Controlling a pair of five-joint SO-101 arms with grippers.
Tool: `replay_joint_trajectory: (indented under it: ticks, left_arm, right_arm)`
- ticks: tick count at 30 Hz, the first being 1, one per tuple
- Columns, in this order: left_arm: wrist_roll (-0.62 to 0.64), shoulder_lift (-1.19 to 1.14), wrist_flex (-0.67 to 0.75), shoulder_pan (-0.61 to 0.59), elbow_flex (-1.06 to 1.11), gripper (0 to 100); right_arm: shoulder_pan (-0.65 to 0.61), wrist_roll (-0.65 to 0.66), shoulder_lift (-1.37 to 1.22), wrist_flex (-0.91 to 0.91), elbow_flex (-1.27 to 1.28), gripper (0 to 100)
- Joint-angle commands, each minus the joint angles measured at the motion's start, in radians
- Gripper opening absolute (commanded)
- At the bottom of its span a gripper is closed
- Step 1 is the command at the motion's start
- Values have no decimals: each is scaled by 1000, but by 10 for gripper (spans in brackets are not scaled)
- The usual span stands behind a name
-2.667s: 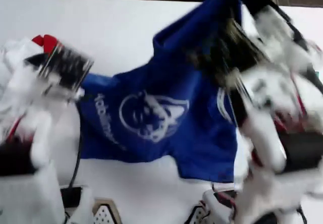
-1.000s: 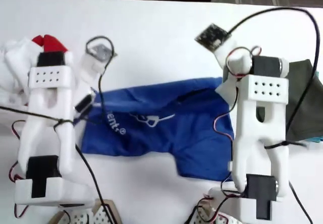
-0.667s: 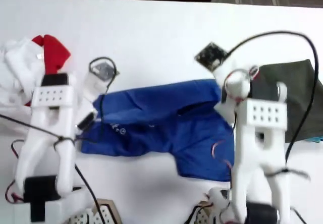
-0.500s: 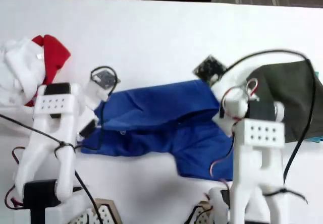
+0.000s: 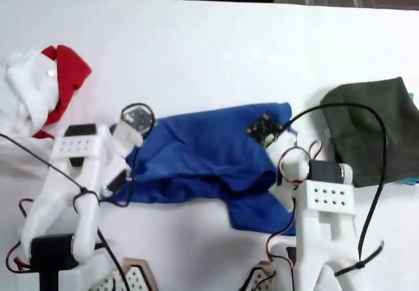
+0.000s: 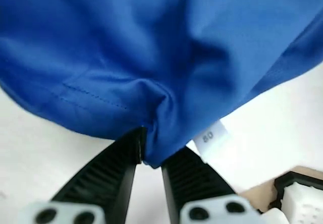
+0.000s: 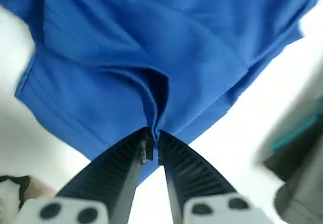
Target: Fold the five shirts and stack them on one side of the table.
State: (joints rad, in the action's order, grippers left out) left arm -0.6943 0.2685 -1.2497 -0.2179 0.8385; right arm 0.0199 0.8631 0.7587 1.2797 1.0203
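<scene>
Nearest to you, both arms sit at the near edge of the counter (image 5: 196, 42), with the blue shirt (image 5: 203, 153) stretched between them.

Your left end effector (image 6: 150, 156) is clamped onto a bunched fold at the shirt's edge. The fabric is pinched right between the ribbed black fingers (image 6: 108, 171), and a small white tag (image 6: 209, 135) sticks out just beside one of them.

Your right end effector (image 7: 151, 143) is doing the same thing at the other end. It's closed tight on a pleat of blue cloth, with the hem stitching fanning out to either side of the grip.

From the high view, the shirt lies across the middle of the counter, folded over lengthwise and pretty wrinkled. One lower corner sticks out toward the right arm's base.

A bit farther back on the right there's a dark green shirt (image 5: 373, 130) lying in a folded lump, near the blue one but not touching it.

Over on the far left you've got a heap of white and red clothes (image 5: 39, 88), well apart from the blue shirt, just crumpled up.
</scene>
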Motion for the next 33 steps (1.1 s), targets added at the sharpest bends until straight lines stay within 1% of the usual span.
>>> replay_joint_trajectory:
  ticks: [1,6,8,14,18,20,24,31,33]
  left_arm:
    - [-6,48,20,8,21,27]
    - [-6,48,25,8,31,27]
    - [-5,48,25,8,30,27]
    - [-3,48,25,8,28,27]
    - [-3,48,25,8,27,27]
    - [-3,48,25,8,25,27]
    - [-3,48,26,8,24,27]
    - [-2,48,40,8,24,27]
    - [-2,48,40,8,24,27]
  right_arm:
    - [1,2,35,-5,32,21]
    - [1,11,42,44,43,21]
    - [-2,52,77,48,43,21]
    - [2,146,305,202,43,21]
    - [38,160,437,214,44,20]
    - [45,187,470,232,44,20]
    - [85,259,484,251,52,20]
    - [153,471,483,283,126,21]
    - [170,506,483,282,137,21]
